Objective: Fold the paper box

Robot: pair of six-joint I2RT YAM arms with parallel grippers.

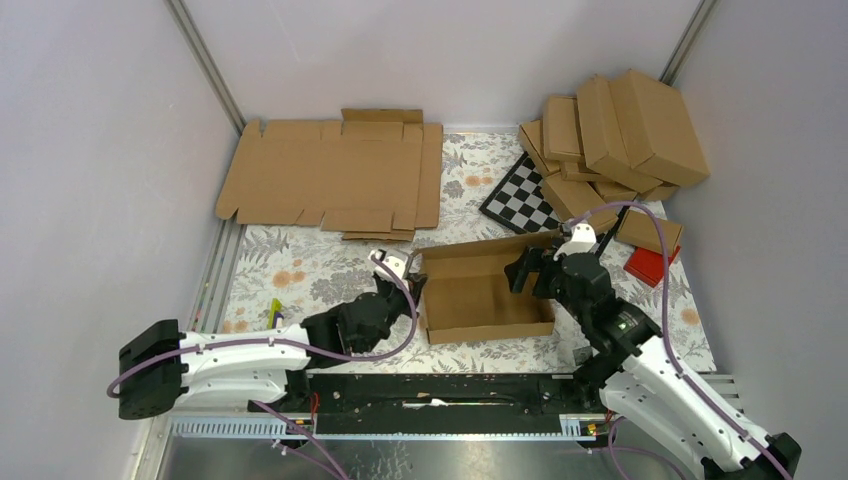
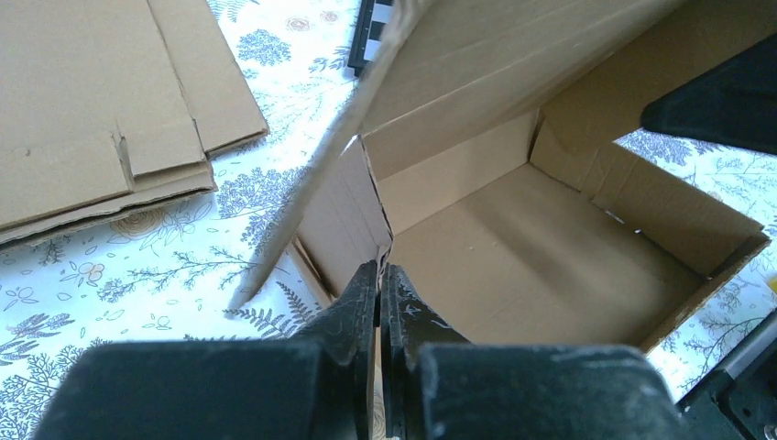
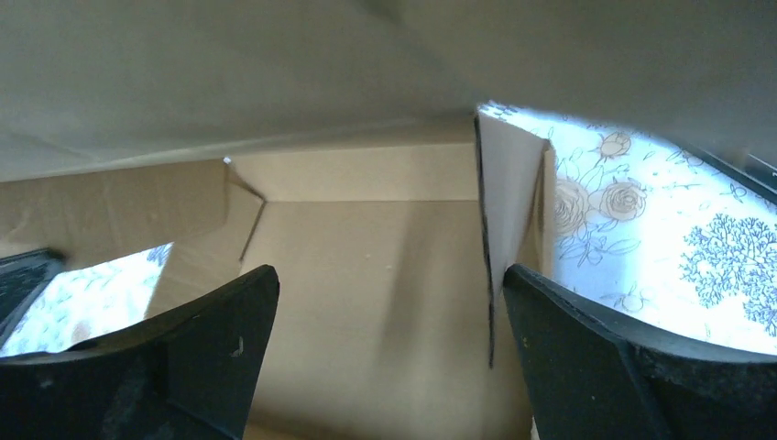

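Note:
The paper box (image 1: 490,300) stands half folded in the middle of the table, its walls up and its lid flap (image 1: 487,250) leaning over from the back. My left gripper (image 1: 410,278) is shut on the top edge of the box's left wall; in the left wrist view that gripper (image 2: 378,272) pinches thin cardboard, with the paper box (image 2: 522,247) beyond it. My right gripper (image 1: 535,275) hangs open over the box's right end. In the right wrist view this gripper (image 3: 389,298) straddles the box floor (image 3: 366,275), and the right side wall (image 3: 508,202) stands just inside the right finger.
Flat cardboard sheets (image 1: 330,175) lie at the back left. A heap of folded boxes (image 1: 620,130) fills the back right corner, with a checkered board (image 1: 520,200) and a small red block (image 1: 650,265) beside it. White walls close in both sides.

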